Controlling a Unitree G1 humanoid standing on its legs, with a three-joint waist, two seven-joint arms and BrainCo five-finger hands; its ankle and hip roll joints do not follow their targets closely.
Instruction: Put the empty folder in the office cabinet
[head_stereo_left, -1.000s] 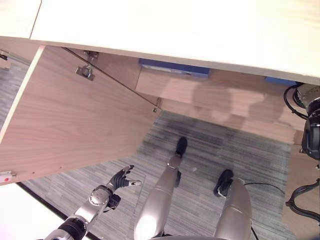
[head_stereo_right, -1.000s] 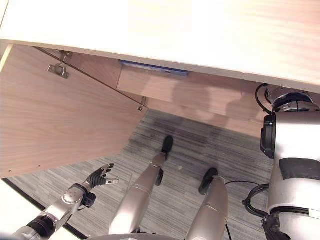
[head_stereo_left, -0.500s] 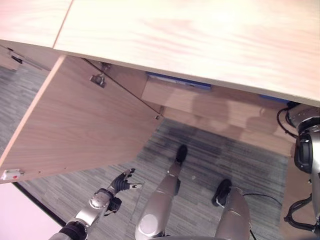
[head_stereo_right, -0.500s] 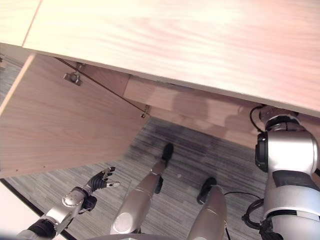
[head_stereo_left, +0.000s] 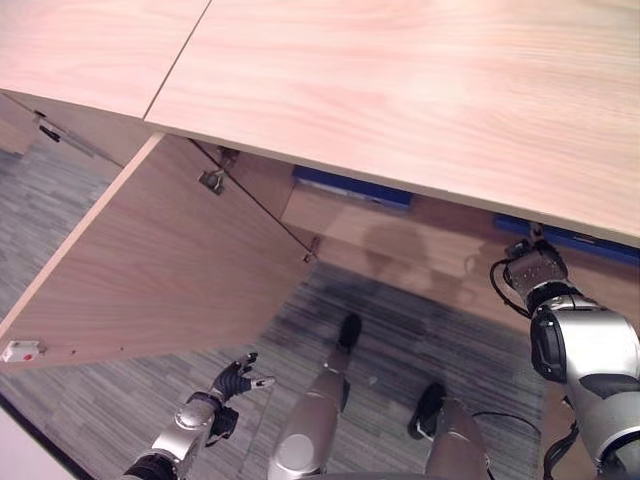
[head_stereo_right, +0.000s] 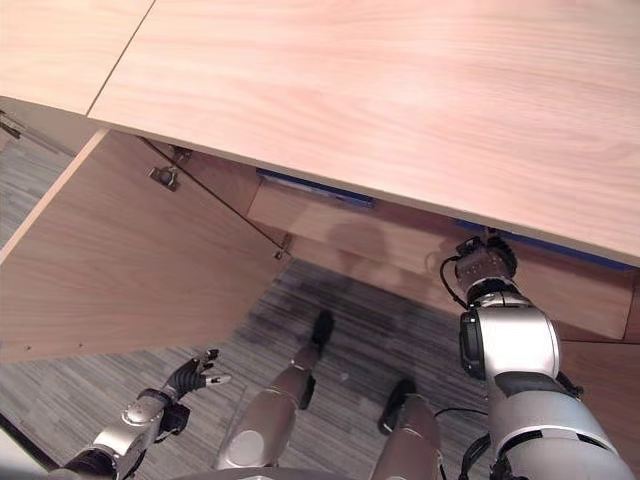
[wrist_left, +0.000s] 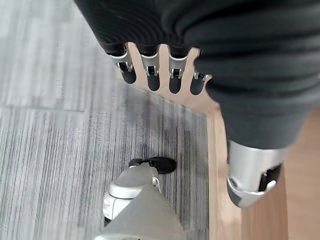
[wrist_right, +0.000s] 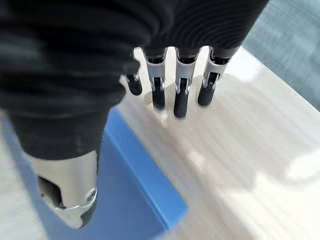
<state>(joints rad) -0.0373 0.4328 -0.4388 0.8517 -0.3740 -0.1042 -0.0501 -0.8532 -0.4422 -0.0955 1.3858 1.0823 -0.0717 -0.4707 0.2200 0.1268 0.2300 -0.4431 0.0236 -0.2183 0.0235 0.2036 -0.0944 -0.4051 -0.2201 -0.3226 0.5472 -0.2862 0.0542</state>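
The office cabinet stands with its left door swung wide. A blue folder lies flat on a shelf in the middle. A second blue folder lies at the right under the top's edge. My right arm reaches in beside that one. My right hand hovers over the pale shelf with straight fingers, holding nothing, and the blue folder lies next to its thumb. Low over the carpet, my left hand hangs open and idle.
The open door juts far out to the left over the grey carpet, its hinge at the cabinet's front. A wooden panel runs below the middle shelf. A second closed door section sits further left.
The camera has shifted, showing more of the cabinet top. My right arm has swung from the right edge into the cabinet beside the right blue folder. The left hand stays low.
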